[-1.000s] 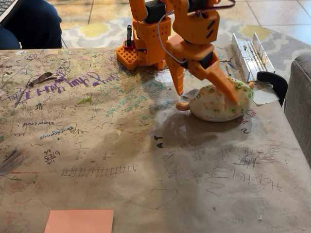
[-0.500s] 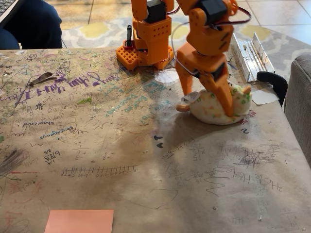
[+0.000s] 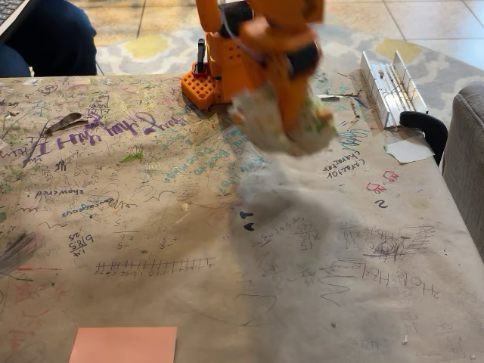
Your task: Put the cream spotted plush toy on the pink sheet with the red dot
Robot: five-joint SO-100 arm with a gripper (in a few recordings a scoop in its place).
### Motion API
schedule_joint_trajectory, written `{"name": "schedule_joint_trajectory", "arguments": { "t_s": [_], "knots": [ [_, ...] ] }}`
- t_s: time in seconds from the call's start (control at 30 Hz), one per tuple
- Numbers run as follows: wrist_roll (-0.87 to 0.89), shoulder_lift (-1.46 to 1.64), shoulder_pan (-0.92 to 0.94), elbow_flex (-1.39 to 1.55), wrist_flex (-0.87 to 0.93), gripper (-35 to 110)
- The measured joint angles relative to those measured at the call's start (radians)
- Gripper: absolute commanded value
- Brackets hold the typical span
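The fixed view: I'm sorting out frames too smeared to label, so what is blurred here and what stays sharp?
In the fixed view, the gripper and the cream spotted plush toy it holds above the table are motion-smeared, spots barely readable; the scribbled tabletop and the pink sheet at the bottom edge stay sharp; a soft shadow lies beneath the toy.
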Motion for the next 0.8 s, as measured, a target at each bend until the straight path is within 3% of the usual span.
{"name": "schedule_joint_trajectory", "arguments": {
  "t_s": [0.17, 0.5, 0.67, 0.8],
  "knots": [
    [-0.015, 0.373, 0.184, -0.233, 0.083, 0],
    [0.012, 1.003, 0.233, -0.482, 0.152, 0],
    [0.055, 1.106, 0.117, -0.549, 0.121, 0],
    [0.110, 1.111, -0.103, -0.549, 0.011, 0]
  ]
}}
